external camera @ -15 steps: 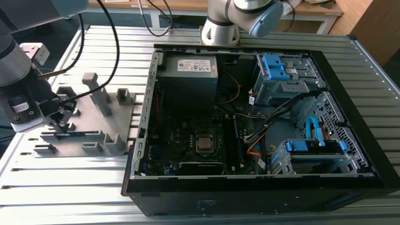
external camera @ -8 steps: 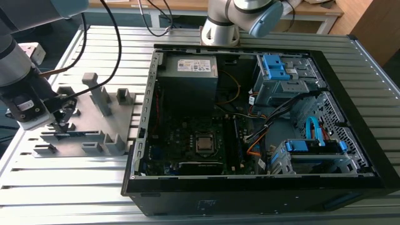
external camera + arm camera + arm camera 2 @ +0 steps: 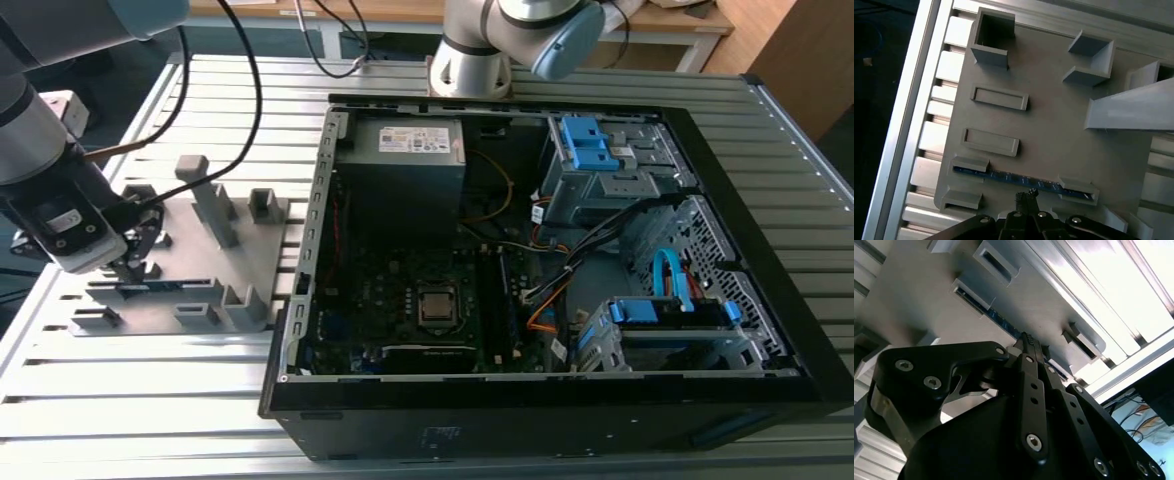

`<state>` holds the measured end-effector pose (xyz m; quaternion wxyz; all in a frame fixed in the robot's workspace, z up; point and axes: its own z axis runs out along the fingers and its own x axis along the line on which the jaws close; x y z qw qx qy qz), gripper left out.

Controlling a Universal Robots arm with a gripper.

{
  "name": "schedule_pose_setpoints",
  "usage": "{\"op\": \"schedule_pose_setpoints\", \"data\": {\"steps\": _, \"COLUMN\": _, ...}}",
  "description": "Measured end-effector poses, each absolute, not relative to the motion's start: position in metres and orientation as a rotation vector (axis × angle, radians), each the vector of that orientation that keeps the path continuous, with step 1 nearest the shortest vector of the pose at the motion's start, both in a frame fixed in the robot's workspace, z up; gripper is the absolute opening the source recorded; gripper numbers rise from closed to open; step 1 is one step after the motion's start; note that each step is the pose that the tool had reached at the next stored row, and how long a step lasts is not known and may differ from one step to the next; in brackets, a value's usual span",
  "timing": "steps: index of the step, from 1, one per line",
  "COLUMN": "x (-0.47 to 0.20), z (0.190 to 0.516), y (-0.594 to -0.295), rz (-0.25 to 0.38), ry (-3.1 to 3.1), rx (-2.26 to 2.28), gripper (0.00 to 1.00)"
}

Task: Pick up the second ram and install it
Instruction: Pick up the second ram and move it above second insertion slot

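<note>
Second ram (image 3: 1024,180) location: seated on edge in the grey fixture (image 3: 1054,125), its two ends held in low slotted blocks and its upper edge showing as a thin dark-blue strip. The second wrist view shows the same strip (image 3: 999,320) running up to the fingertips.

Gripper (image 3: 1026,195) position: directly over the middle of the second ram, toothed tips just beside its upper edge. Fingers are drawn together with no visible gap — contact with the stick cannot be confirmed in either wrist view (image 3: 1026,337).

In the exterior view the gripper (image 3: 130,265) hangs over the fixture (image 3: 200,275), which lies flat on the slatted metal counter (image 3: 134,400) near the counter edge at the exterior view's left. An open computer case (image 3: 534,420) rests on the counter beside the fixture — toward the exterior view's right.
</note>
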<state>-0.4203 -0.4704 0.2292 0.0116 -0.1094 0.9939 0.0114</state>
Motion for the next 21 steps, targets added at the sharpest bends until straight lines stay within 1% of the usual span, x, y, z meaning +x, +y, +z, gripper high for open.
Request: {"op": "schedule_pose_setpoints", "data": {"steps": 21, "x": -0.4202, "z": 0.2291, "y": -0.4704, "rz": 0.039, "ry": 3.062, "rx": -0.601, "gripper": 0.10}}
